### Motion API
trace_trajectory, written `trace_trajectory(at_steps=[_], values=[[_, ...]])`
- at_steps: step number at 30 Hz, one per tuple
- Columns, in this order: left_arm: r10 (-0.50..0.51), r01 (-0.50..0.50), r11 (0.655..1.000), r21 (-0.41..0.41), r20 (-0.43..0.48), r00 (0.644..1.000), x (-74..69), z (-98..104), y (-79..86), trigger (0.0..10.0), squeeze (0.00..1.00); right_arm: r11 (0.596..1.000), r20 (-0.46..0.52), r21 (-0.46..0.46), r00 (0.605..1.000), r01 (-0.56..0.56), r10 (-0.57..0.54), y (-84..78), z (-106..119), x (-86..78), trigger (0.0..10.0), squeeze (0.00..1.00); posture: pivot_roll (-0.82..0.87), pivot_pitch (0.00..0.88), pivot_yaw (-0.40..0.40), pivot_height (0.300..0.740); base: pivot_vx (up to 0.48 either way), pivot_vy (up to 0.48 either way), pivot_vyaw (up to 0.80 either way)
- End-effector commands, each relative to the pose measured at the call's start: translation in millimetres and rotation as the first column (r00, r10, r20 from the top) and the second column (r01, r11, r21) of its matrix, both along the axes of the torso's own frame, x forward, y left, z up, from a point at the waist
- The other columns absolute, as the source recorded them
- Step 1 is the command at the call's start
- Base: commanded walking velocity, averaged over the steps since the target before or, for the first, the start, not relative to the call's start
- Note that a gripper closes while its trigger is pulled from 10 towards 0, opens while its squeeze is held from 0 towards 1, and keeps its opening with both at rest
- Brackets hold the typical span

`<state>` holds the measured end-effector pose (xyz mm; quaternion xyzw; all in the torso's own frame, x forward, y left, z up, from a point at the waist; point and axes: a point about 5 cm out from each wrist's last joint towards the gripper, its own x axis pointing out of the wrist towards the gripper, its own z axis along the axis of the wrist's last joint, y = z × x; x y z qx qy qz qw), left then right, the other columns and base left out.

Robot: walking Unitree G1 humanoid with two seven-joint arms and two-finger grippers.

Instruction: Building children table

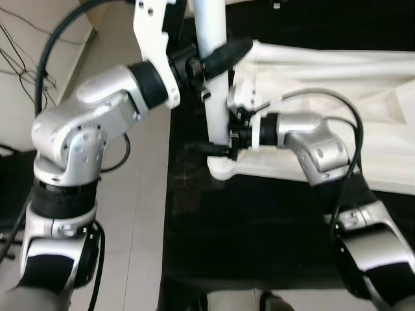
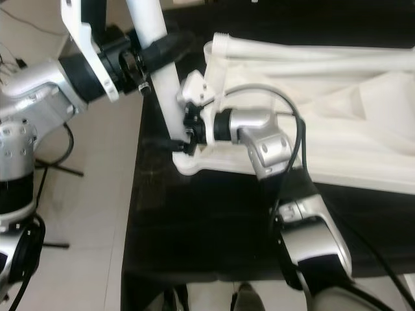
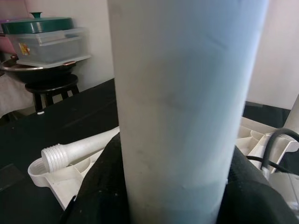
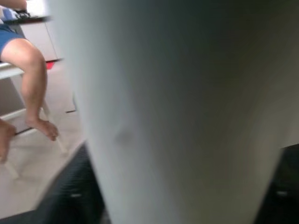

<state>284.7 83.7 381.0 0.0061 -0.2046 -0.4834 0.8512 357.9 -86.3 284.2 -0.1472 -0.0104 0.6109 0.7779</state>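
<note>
A white table leg (image 1: 217, 97) stands upright in the corner socket of the upturned white tabletop (image 1: 337, 84) at the black counter's (image 1: 259, 227) left edge, left gripper (image 1: 217, 58) clamped high, right gripper (image 1: 224, 148) clamped low

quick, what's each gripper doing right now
left gripper: closed on the white table leg, high up.
right gripper: closed on the same leg, low, near the tabletop corner.

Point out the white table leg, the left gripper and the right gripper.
white table leg (image 1: 217, 110), left eye view, mid shaft.
left gripper (image 1: 227, 53), left eye view, black fingers around the leg.
right gripper (image 1: 220, 150), left eye view, fingers at the leg's base.
</note>
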Motion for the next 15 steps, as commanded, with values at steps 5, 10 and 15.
trace_trajectory(at_steps=[5,10,15], values=[[-0.107,0.107,0.992,0.058,-0.017,0.994,-10.2,-6.7,-20.1,0.0,0.00,0.992,-0.079,-0.062,0.992,-0.107,0.102,25.6,-7.1,0.2,0.0,0.00,-0.01,0.277,0.145,0.740,0.000,0.000,0.00],[-0.102,0.103,0.993,0.053,-0.022,0.995,-9.1,-7.0,-19.4,0.0,0.00,0.990,-0.092,-0.078,0.990,-0.118,0.110,23.7,-7.9,2.2,0.0,0.00,-0.02,0.278,0.144,0.740,0.000,0.000,0.00],[-0.102,0.103,0.994,0.049,-0.010,0.995,-8.3,-6.8,-19.7,0.0,0.00,0.992,-0.085,-0.084,0.993,-0.093,0.086,21.7,-8.7,4.3,0.0,0.00,-0.02,0.278,0.142,0.740,0.000,0.000,0.00]])
